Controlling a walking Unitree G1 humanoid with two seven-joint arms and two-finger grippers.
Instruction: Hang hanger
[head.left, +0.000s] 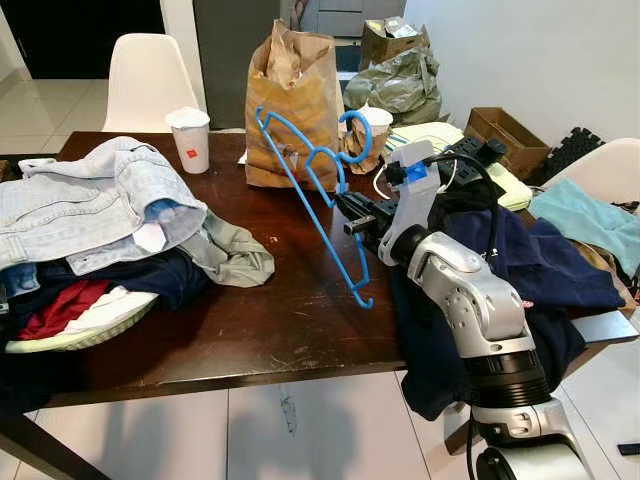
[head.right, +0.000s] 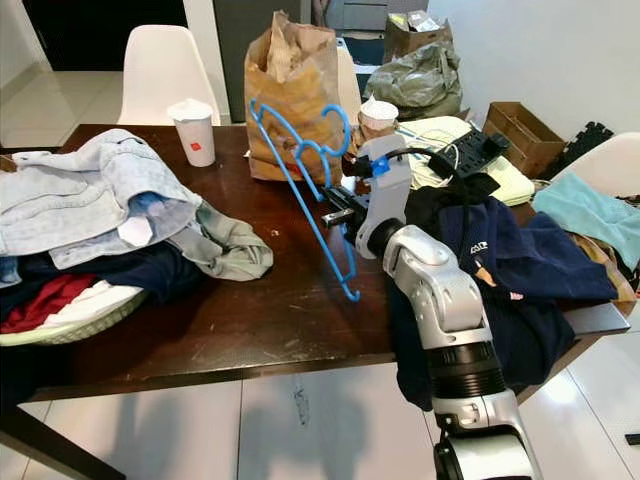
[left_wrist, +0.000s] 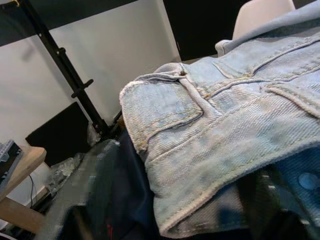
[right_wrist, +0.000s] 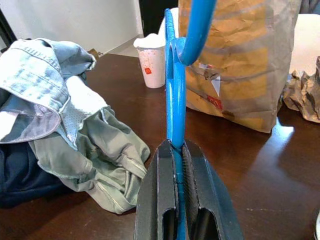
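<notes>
Pinched tight on the blue hanger (head.left: 318, 190), the right gripper (head.left: 352, 214) holds it tilted above the dark wooden table (head.left: 260, 320), hook uppermost. Head views show a brown paper bag (head.left: 292, 105) and paper cup (head.left: 190, 139) behind it, heaped clothes either side, white chairs and pale floor tiles. Left wrist view: a light denim jacket (left_wrist: 230, 125) close up, a black stand against the white wall; the left gripper's fingers cannot be made out. Right wrist view: black fingers (right_wrist: 160, 197) clamp the blue bar.
</notes>
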